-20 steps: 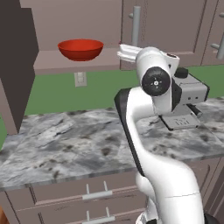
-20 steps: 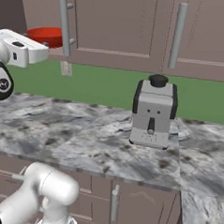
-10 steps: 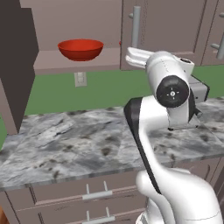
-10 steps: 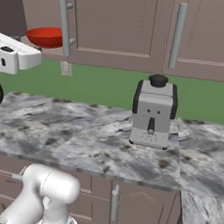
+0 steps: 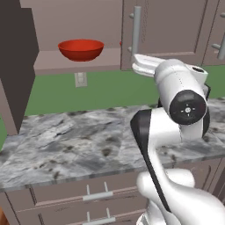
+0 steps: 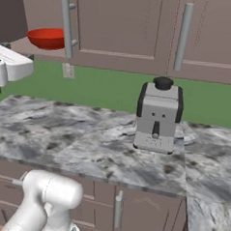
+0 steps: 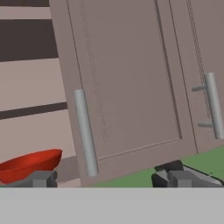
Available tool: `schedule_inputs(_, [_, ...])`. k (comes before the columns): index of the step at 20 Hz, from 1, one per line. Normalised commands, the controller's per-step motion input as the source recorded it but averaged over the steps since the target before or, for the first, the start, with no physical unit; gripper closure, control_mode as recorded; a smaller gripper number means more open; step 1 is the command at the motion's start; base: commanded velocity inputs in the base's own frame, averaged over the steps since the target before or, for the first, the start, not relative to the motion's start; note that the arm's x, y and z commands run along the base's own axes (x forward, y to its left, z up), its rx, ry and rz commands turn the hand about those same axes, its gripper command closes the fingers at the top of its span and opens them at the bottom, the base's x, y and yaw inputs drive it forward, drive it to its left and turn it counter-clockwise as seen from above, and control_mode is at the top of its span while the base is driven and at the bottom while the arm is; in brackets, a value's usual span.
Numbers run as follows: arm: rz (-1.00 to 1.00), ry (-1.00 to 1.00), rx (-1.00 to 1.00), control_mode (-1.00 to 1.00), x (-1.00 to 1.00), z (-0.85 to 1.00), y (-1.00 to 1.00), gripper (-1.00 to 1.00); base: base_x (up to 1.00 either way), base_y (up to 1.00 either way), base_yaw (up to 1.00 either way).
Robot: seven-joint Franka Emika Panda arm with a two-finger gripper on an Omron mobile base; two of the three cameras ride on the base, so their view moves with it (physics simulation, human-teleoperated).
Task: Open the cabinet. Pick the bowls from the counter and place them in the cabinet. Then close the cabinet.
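Observation:
The cabinet [image 5: 88, 26] hangs above the counter [image 5: 79, 140] with its left door [image 5: 15, 66] swung open and its right door [image 7: 127, 87] shut. One red bowl [image 5: 81, 49] sits on the cabinet floor inside the open half; it is one of the bowls. My gripper [image 7: 107, 179] is open and holds nothing, its fingertips [image 7: 41, 178] spread wide. It faces the shut door's grey bar handle [image 7: 85, 131] from a short distance. In the left base view the gripper [image 5: 139, 65] hovers just below the cabinet's bottom edge, right of the bowl.
A grey coffee machine [image 6: 158, 115] stands on the counter [image 6: 77, 144] to the right. A narrower door with its own grey handle [image 7: 212, 105] adjoins the cabinet on the right. Drawer fronts [image 5: 96, 193] run under the counter. A wall socket [image 5: 80, 79] sits on the green backsplash.
The arm's elbow has swung to the right and the hand has shifted slightly with it. The gripper has stayed open. The bowl in the cabinet has not moved.

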Motion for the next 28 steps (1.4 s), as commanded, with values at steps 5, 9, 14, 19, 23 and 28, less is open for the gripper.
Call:
schedule_inputs(5, [0.0,-0.04,0.0,-1.0,-0.54,-0.27,0.22,-1.0,0.0,0.0,0.0])
schedule_inputs(9, [0.0,0.0,0.0,-1.0,-0.58,-0.37,0.14,-1.0,0.0,0.0,0.0])
schedule_inputs(14, [0.0,-0.03,0.0,-1.0,-0.61,-0.16,0.14,-1.0,0.0,0.0,0.0])
schedule_inputs(19, [0.0,-0.04,0.0,-1.0,-0.54,0.0,0.08,-1.0,0.0,0.0,0.0])
schedule_inputs(23, [0.0,0.0,0.0,-1.0,-0.59,0.0,0.27,-1.0,0.0,0.0,0.0])
schedule_inputs(28, [0.0,-0.01,-0.04,-1.0,-0.5,-0.15,0.34,-1.0,0.0,0.0,0.0])
